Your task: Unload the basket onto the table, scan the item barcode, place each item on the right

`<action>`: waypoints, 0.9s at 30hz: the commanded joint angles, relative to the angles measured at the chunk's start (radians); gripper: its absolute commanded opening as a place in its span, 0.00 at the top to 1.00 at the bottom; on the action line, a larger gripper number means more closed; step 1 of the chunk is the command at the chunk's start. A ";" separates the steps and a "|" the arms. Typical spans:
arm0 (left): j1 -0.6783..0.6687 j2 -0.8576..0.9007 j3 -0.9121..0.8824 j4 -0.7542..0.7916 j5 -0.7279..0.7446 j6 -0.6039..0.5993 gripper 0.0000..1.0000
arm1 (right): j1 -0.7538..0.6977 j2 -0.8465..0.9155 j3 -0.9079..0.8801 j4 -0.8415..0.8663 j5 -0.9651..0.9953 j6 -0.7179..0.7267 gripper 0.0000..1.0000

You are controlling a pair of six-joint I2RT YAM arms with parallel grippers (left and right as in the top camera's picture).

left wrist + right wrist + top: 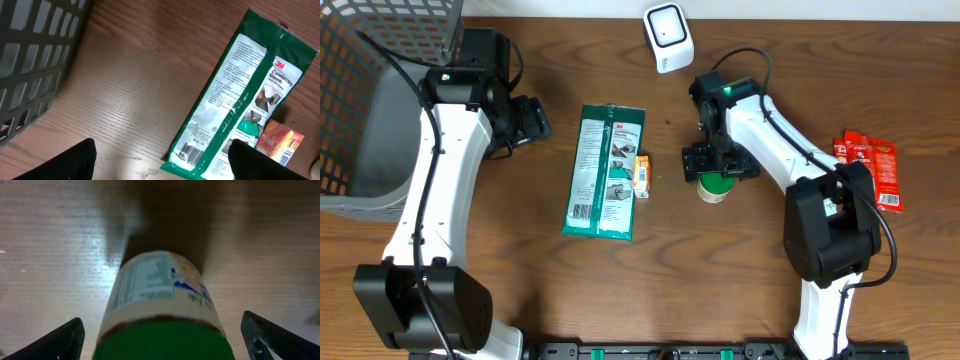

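- On the far left of the bench (520, 270) sits a gray basket (370, 90) with holes in its sides.
- Just beside the basket, the left arm (440, 170) reaches away from its base. Its wrist bends to the right.
- At its end, the left fingers (75, 160) are spread wide and hold nothing. They hang over bare wood and point down at it.
- Next comes the green glove pack (605, 172), lying flat. Its long side runs from the far edge toward the near edge, and the black bars are at its near end.
- Touching its right edge is a small orange box (642, 175).
- Up at the far edge stands a white scanner (668, 37).
- Right of the orange box is the bottle (716, 187), the thing to scan. It stands up straight with its green lid (165, 342) on top, so its long way goes up and down. A white label with tiny writing shows in the right wrist view.
- Around it are the right fingers (280, 337), let go and spread wide. The bottle is between them, one on each side, and neither touches it.
- From the near right corner, the right arm (775, 140) goes away, then bends back left, its wrist tipped down over the lid.
- Far to the right lie red packets (870, 168), well apart from the bottle.
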 commanded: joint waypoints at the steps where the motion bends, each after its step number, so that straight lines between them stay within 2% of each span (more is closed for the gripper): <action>1: 0.004 -0.014 0.003 -0.004 -0.013 0.006 0.15 | 0.012 0.009 -0.016 0.018 0.017 0.018 0.05; 9: 0.004 -0.014 0.003 -0.004 -0.013 0.006 0.15 | 0.022 0.009 -0.047 0.047 0.017 0.018 0.13; 18: 0.004 -0.014 0.003 -0.004 -0.013 0.006 0.15 | 0.022 0.009 -0.084 0.096 0.017 0.021 0.14; 27: 0.004 -0.014 0.003 -0.004 -0.013 0.006 0.15 | 0.022 0.008 -0.084 0.101 0.016 0.021 0.21</action>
